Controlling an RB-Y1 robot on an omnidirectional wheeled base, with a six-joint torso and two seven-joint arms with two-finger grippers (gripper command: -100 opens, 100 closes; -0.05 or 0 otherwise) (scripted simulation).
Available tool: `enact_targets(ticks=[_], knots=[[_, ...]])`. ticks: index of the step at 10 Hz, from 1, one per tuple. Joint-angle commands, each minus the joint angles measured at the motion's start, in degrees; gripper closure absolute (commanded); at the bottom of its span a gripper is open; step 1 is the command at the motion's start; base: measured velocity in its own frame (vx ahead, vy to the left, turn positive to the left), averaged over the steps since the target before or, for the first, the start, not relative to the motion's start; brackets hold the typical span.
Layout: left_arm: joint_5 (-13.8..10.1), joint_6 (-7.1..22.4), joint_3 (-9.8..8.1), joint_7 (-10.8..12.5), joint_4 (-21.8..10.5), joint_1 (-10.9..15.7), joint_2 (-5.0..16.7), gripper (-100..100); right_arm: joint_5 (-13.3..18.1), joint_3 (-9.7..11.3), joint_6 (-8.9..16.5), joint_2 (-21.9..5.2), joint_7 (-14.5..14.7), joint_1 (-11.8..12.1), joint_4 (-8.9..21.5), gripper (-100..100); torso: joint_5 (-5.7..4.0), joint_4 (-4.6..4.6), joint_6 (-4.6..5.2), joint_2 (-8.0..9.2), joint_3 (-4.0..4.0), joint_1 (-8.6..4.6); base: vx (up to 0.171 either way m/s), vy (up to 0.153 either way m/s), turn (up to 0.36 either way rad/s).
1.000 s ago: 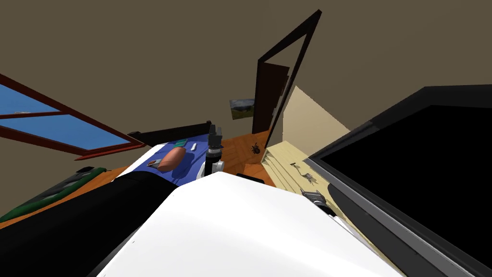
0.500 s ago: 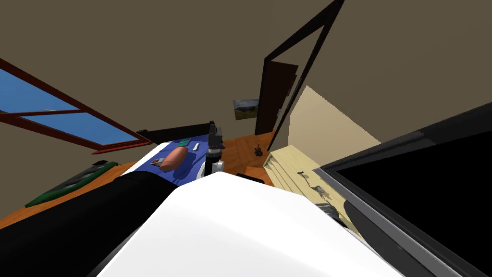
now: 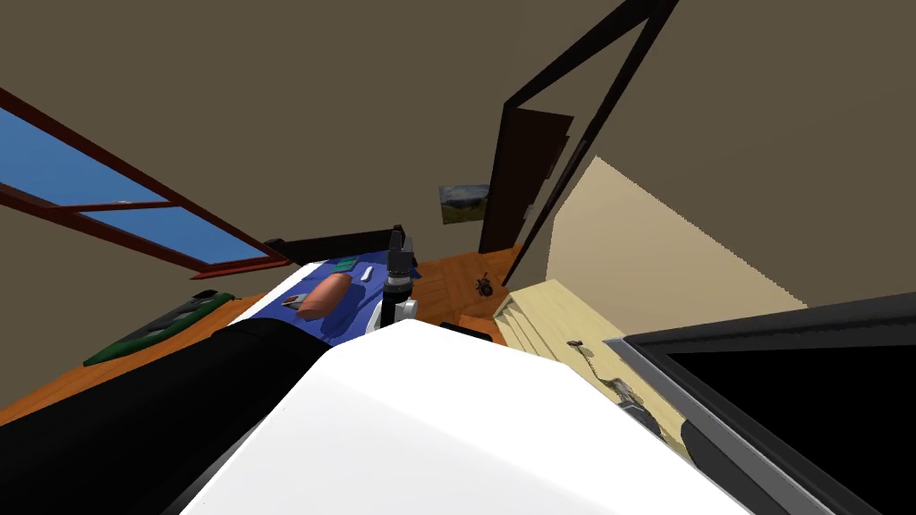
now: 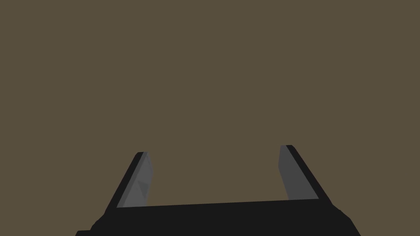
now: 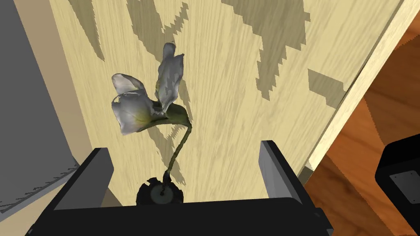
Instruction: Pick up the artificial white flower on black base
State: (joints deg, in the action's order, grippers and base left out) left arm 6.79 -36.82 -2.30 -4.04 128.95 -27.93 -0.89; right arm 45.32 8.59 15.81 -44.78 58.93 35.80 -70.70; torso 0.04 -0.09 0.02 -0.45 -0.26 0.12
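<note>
The right gripper (image 5: pixel 185 146) hangs released over the light wood table (image 5: pixel 246 61). Its two fingers are spread wide to either side of the round black base (image 5: pixel 160 194), and neither touches it. The white flower (image 5: pixel 139 106) rises from that base on a thin bent stem, close beside a grey panel (image 5: pixel 24 102). The left gripper (image 4: pixel 213 149) is raised out in front, fingers apart and empty. Since a second ago my head has swung, so the black screen (image 3: pixel 805 420) now sits lower and farther right, with more tabletop showing.

Right end effector (image 5: pixel 185 148) with fingers (image 5: pixel 271 172) spread, white flower (image 5: pixel 133 108) on black base (image 5: pixel 144 196) between them, pale wooden surface (image 5: pixel 246 73) beneath
</note>
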Motion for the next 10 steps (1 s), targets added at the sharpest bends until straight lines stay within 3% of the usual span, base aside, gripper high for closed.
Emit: enact_targets(ticks=[1, 5, 6, 7, 8, 9, 10], knots=[[0.0, 0.0, 0.0, 0.0, 0.0, 0.0, 0.0, 0, 1.0, 0.7, 1.4, -1.1, 1.7, 1.1, 0.2, -100, 0.0, 0.0, 0.0, 0.0, 0.0, 0.0, 0.129, -0.012, 0.073], [0.0, 0.0, 0.0, 0.0, 0.0, 0.0, 0.0, 0, 4.9, 2.5, 4.1, -2.0, 5.9, 3.3, 2.4, -100, -0.02, -0.01, 0.01, -0.04, -0.02, -0.08, 0.149, -0.019, 0.071], [0.0, 0.0, -0.01, 0.0, 0.0, 0.0, 0.0, 0, 4.6, 2.0, 3.9, -2.0, 5.2, 3.4, 1.7, -100, -0.03, 0.0, 0.01, 0.0, 0.0, -0.15, 0.057, -0.022, 0.011], [0.0, 0.0, 0.0, 0.0, 0.0, 0.0, 0.0, 0, 4.7, 2.0, 3.9, -2.0, 5.4, 3.5, 1.8, 0, -0.03, 0.04, 0.01, 0.23, 0.12, -0.11, 0.011, -0.003, 0.001], [0.0, 0.0, 0.0, 0.0, 0.0, 0.0, 0.0, 0, 5.3, 2.7, 4.8, -0.3, 5.5, 2.0, 3.1, -100, -0.02, 0.08, 0.02, 0.41, 0.23, -0.05, 0.0, -0.069, 0.091], [0.0, 0.0, 0.0, 0.0, 0.0, 0.0, 0.0, 0, 5.8, 3.1, 5.4, 0.9, 5.6, 0.9, 4.0, -100, -0.06, 0.11, 0.0, 0.49, 0.28, -0.25, -0.022, -0.146, 0.091], [0.0, 0.0, -0.01, 0.0, 0.0, 0.0, 0.0, 0, 4.7, 3.2, 5.2, -0.1, 5.8, 1.6, 2.9, -100, -0.12, 0.12, 0.01, 0.57, 0.32, -0.52, -0.013, -0.072, 0.025]])
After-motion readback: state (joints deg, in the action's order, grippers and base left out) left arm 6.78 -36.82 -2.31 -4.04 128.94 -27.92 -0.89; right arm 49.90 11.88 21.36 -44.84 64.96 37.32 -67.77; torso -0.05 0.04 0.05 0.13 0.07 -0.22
